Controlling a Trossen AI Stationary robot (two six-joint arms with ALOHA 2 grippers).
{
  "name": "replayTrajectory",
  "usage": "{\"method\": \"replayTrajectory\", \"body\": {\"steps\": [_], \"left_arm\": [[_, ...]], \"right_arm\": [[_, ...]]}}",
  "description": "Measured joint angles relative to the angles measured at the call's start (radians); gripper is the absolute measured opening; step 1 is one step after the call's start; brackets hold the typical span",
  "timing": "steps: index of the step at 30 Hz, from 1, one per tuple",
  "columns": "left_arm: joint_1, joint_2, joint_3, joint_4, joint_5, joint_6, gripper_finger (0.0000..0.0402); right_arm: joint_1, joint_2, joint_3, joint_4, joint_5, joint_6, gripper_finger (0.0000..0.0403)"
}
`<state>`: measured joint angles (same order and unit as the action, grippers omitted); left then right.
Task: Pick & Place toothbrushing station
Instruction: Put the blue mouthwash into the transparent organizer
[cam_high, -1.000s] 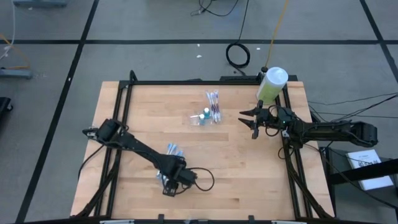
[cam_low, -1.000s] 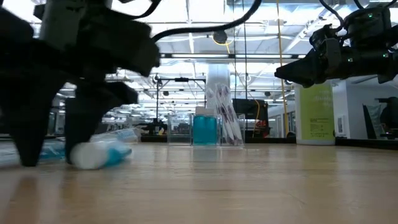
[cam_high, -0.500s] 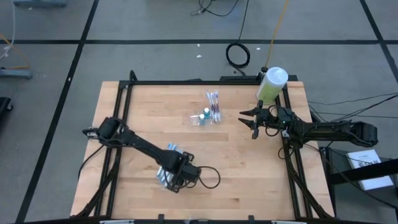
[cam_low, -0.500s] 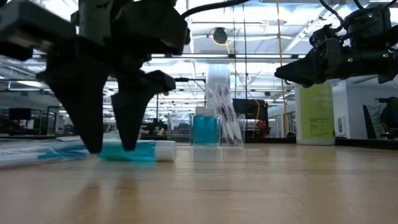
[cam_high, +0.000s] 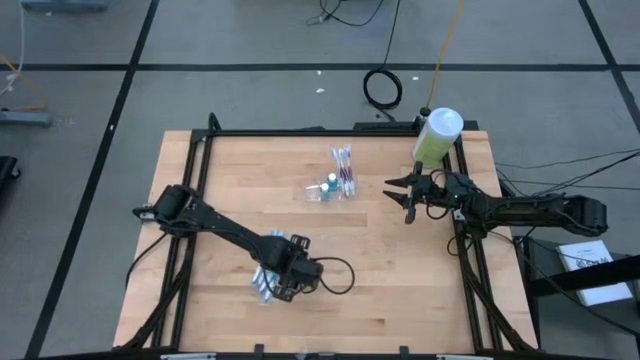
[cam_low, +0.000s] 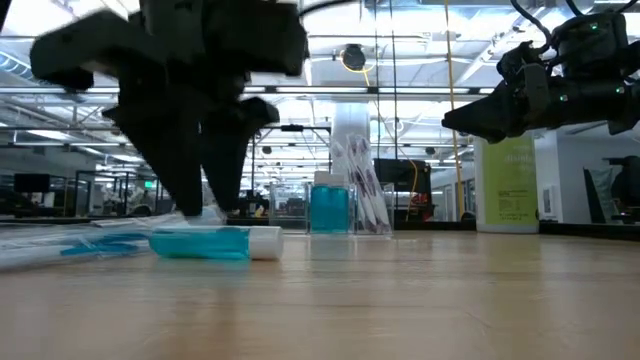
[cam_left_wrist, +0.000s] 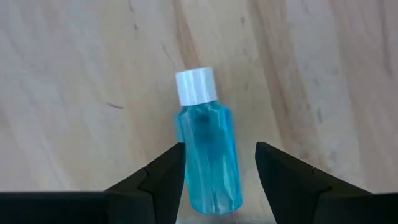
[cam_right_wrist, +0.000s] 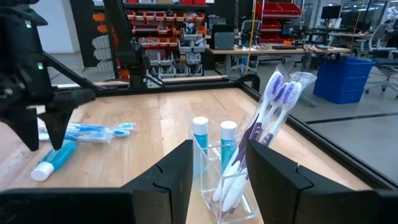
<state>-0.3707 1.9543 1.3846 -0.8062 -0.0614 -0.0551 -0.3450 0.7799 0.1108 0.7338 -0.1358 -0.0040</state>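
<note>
Now the left gripper (cam_high: 283, 280), jaws open and empty, is straddling the small blue white-capped bottle (cam_left_wrist: 208, 152) after shifting rightward. Meanwhile the right gripper (cam_high: 402, 198), parted and empty, is hovering unmoved near the wooden surface's (cam_high: 380, 270) far-right edge, facing the clear plastic toothbrush tray (cam_right_wrist: 221, 180).

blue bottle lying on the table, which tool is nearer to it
Left. The left tool is open, straddling the blue bottle near the table's front. The right tool hangs far off, by the green bottle.

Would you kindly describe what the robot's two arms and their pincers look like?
Both arms are slim, black and jointed. The left arm trails a looping black cable near its pincer. The right pincer has two dark, tapering, pointed fingers.
</note>
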Motion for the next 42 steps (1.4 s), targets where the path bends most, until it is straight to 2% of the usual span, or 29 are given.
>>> {"method": "replayTrajectory", "body": {"steps": [17, 23, 29, 38, 42], "left_arm": [[0.049, 0.049, -0.001, 0.002, 0.013, -0.055, 0.0202], [0.051, 0.112, 0.005, 0.008, 0.085, -0.019, 0.0202], [0.059, 0.121, 0.003, 0.023, 0.086, 0.022, 0.0202], [0.084, 0.022, -0.006, 0.047, 0.077, 0.112, 0.0141], [0.104, -0.013, -0.004, 0.053, 0.073, 0.153, 0.0131]], "right_arm": [[0.000, 0.000, 0.000, -0.014, 0.000, 0.000, 0.0141], [0.000, 0.000, 0.000, -0.015, 0.000, 0.001, 0.0141], [0.000, 0.000, -0.001, -0.016, 0.000, 0.001, 0.0141], [0.000, 0.000, -0.001, -0.008, 0.000, 0.001, 0.0141], [0.000, 0.000, -0.001, -0.005, 0.000, 0.001, 0.0141]]}}
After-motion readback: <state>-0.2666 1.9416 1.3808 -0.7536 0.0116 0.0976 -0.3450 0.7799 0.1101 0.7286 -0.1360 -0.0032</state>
